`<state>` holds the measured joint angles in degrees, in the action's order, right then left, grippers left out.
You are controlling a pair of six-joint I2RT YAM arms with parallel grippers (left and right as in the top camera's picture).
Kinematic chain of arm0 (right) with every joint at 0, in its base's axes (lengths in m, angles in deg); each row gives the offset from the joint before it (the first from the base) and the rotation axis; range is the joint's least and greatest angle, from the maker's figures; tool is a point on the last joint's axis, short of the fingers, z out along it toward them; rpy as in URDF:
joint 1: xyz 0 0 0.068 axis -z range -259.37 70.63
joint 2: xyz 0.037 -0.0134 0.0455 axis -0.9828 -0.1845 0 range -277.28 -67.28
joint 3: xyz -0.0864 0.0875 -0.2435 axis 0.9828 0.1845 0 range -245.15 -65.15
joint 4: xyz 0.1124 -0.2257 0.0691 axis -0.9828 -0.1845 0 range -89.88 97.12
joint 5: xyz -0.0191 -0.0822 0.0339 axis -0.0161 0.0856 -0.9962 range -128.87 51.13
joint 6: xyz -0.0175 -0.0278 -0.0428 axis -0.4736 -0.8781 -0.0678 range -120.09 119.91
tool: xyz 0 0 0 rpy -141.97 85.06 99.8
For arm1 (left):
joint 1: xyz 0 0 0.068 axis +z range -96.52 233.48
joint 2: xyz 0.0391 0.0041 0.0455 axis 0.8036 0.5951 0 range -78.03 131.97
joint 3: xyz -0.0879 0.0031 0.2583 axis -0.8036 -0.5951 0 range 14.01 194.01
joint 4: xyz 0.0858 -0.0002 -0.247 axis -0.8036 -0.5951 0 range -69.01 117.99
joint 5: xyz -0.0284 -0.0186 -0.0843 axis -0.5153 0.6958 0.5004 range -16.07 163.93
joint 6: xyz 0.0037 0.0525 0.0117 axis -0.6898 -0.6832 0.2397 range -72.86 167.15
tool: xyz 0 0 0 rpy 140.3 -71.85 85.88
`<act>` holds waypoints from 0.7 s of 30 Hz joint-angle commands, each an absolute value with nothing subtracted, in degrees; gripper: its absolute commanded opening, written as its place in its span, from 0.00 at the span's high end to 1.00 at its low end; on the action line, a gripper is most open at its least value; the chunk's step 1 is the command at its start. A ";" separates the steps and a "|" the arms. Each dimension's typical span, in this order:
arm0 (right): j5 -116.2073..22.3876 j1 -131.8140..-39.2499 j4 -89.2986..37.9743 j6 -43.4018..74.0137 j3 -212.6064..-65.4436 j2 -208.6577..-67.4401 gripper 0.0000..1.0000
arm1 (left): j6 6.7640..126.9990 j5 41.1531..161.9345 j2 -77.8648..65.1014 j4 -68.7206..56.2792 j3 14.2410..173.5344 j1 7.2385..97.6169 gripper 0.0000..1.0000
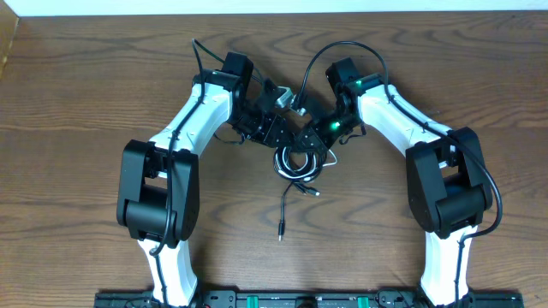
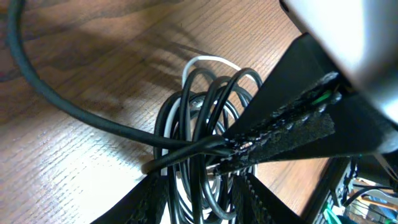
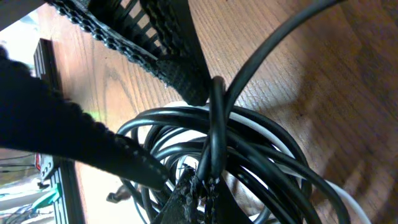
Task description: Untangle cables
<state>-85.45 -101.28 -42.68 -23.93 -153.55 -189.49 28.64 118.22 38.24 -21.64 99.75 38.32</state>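
Pinching a strand of the cables (image 1: 295, 164) with the right tool (image 3: 200, 186), clenched. Straddling them just beside it with the left tool (image 2: 199, 205); cannot tell whether gripping.

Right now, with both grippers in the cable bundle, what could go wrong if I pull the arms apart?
1. The right gripper pinches black strands of the same coil of cables that the left gripper also straddles; pulling apart may tighten the tangle.
2. The white cable threads among the black loops and could get dragged along.
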 commanded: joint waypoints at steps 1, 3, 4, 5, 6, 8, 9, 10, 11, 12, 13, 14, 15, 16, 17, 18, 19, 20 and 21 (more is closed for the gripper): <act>-88.73 -100.62 -42.87 -25.92 -153.94 -189.53 0.99 | 27.27 114.77 39.00 -21.31 99.29 38.30 0.60; -88.73 -100.38 -42.94 -25.92 -153.94 -189.53 0.99 | 27.29 113.46 39.00 -21.31 99.29 38.30 0.60; -88.73 -100.30 -43.03 -25.92 -153.94 -189.53 0.99 | 27.29 113.28 39.00 -21.33 99.29 38.30 0.60; -88.71 -100.30 -43.09 -25.92 -153.94 -189.53 0.99 | 27.33 113.30 39.00 -21.33 99.29 38.30 0.60; -88.71 -100.30 -43.11 -25.92 -153.94 -189.53 0.99 | 27.77 113.30 39.00 -21.25 99.29 38.30 0.60; -88.73 -100.30 -43.09 -25.89 -153.94 -189.53 0.99 | 28.40 113.30 39.00 -21.18 99.29 38.28 0.90; -88.71 -100.30 -43.09 -25.89 -153.94 -189.53 0.99 | 28.77 113.32 39.00 -21.18 99.29 38.28 0.92; -88.73 -100.30 -43.05 -25.89 -153.94 -189.53 0.99 | 29.28 113.32 39.00 -21.18 99.29 38.28 0.92; -88.71 -100.30 -43.03 -25.89 -153.94 -189.53 0.99 | 29.69 113.32 39.00 -21.18 99.29 38.28 0.92; -88.71 -100.27 -42.98 -25.89 -153.94 -189.53 0.99 | 29.89 113.32 39.00 -21.18 99.29 38.28 0.92; -88.71 -100.21 -43.01 -25.89 -153.94 -189.53 0.99 | 29.91 113.30 39.00 -21.23 99.29 38.28 0.92; -88.71 -100.12 -43.03 -25.89 -153.94 -189.53 0.99 | 30.13 113.28 39.00 -21.23 99.29 38.28 0.92; -88.71 -100.01 -43.01 -25.89 -153.94 -189.53 0.99 | 30.59 113.24 39.00 -21.23 99.24 38.30 0.92; -88.69 -100.01 -42.98 -25.89 -153.94 -189.53 0.99 | 31.00 113.24 39.00 -21.20 99.20 38.30 0.92; -88.65 -100.01 -42.96 -25.89 -153.94 -189.53 0.93 | 31.33 113.24 39.00 -21.20 99.18 38.28 0.92; -88.54 -100.01 -42.92 -25.89 -153.94 -189.53 0.89 | 31.62 113.24 39.00 -21.20 99.18 38.28 0.92; -88.54 -100.01 -42.83 -25.87 -153.94 -189.53 0.83 | 31.62 113.26 39.03 -21.18 99.07 38.28 0.92; -88.54 -100.01 -42.79 -25.89 -153.94 -189.53 0.68 | 31.62 113.26 39.03 -21.03 98.94 38.28 0.92; -88.49 -100.01 -42.79 -25.89 -153.94 -189.53 0.63 | 31.62 113.26 39.03 -20.92 98.76 38.28 0.93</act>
